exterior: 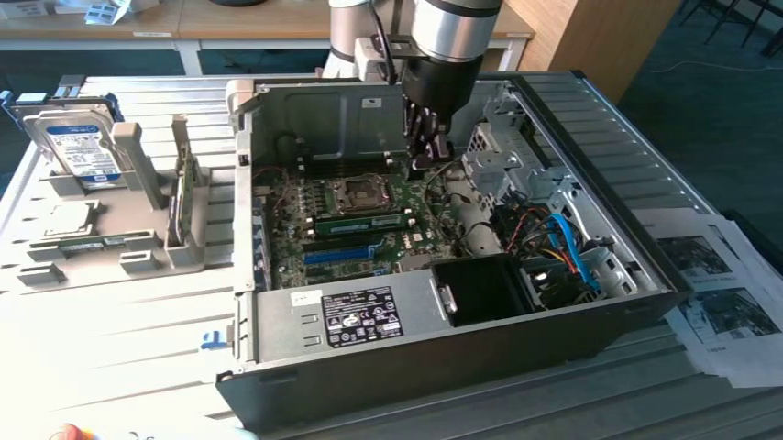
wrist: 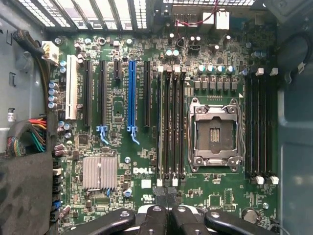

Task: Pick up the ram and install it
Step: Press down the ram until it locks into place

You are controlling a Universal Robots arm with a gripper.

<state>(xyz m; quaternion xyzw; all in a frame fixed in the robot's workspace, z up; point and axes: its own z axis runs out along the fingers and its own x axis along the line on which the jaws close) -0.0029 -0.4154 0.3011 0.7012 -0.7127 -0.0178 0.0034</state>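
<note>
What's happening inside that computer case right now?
The arm's gripper is down inside the open computer case, jaws shut with nothing visibly held. A green ram stick sits in a slot on the motherboard, beside the processor socket. The gripper hangs over the board near that socket.

arm point(exterior: 456, 27) cropped at the frame edge in exterior view. power supply label point(exterior: 363, 316) text too small to read. printed sheets point(exterior: 722, 284) run off the exterior view's right. gripper point(wrist: 166, 199) body partly cropped in wrist view.
</note>
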